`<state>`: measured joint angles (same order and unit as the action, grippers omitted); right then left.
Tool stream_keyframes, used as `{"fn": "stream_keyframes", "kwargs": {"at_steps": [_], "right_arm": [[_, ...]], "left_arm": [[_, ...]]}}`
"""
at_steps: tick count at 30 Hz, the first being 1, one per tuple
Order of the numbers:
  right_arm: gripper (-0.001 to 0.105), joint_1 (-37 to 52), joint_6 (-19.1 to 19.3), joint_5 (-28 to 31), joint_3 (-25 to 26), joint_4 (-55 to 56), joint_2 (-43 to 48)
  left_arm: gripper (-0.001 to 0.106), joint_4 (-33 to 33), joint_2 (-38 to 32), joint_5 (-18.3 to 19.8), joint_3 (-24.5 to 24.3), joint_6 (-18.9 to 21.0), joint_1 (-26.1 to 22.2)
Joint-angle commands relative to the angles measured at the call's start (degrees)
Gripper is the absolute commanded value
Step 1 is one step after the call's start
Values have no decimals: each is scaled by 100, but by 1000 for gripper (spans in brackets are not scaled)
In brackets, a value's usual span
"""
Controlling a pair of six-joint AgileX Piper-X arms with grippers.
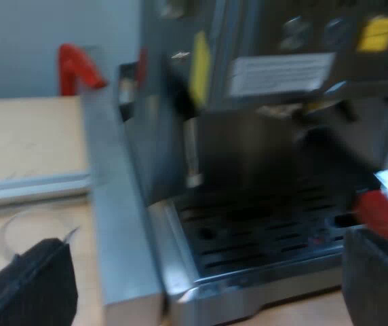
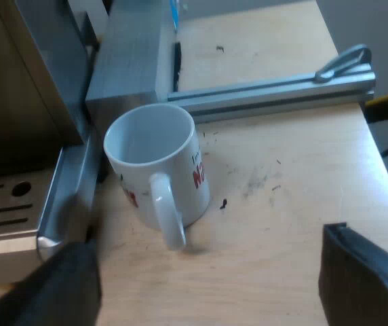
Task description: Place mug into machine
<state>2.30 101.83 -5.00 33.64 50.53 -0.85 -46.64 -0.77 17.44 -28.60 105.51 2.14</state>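
A white mug [image 2: 157, 163] with red lettering stands upright and empty on the wooden table, its handle turned toward my right gripper [image 2: 207, 278]. That gripper is open and hangs a short way off the mug, touching nothing. The mug stands close beside the espresso machine's drip tray [image 2: 58, 204]. My left gripper [image 1: 204, 272] is open in front of the espresso machine [image 1: 262, 136], facing its slotted drip tray [image 1: 248, 238]. The red end of the holder's handle [image 1: 384, 214] shows near one of its fingers [image 1: 377, 278].
An aluminium rail [image 2: 268, 92] lies across the table beyond the mug, with a grey metal block [image 2: 129, 61] beside the machine. A red clamp-like part [image 1: 79, 68] stands behind the block. Bare wood [image 2: 282, 204] spreads beside the mug.
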Motion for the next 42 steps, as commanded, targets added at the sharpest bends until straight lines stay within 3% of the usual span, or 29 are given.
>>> {"fn": "stream_keyframes", "kwargs": {"at_steps": [1,5,8,12,15,23,27,32,37,42], "right_arm": [[62,-1,296,-170,270,110,-267],[62,-103,515,-468,385,63,-628],[62,-250,683,-667,383,98,-893],[62,-381,828,-683,383,5,-1069],[62,-429,759,-680,383,-27,-1223],[62,-429,720,-680,142,-198,-1478],[62,-429,720,-891,-197,-593,-1477],[62,-429,775,-934,-697,-1348,-1502],[77,-429,757,-934,-1322,-2393,-1627],[73,-429,727,-934,-1862,-3475,-2160]], "left_arm": [[81,274,-415,312,-43,47,388],[81,374,-151,681,-43,-155,1102],[81,374,-35,730,-43,-432,1621],[81,392,5,728,-28,-592,1922],[81,635,9,728,308,-705,2429],[81,1868,18,831,1264,-705,2615],[81,2147,24,833,1615,-705,2615],[81,2167,24,833,1726,-705,2615],[81,2167,24,833,1726,-705,2615],[81,2167,24,833,1726,-705,2615]]}}
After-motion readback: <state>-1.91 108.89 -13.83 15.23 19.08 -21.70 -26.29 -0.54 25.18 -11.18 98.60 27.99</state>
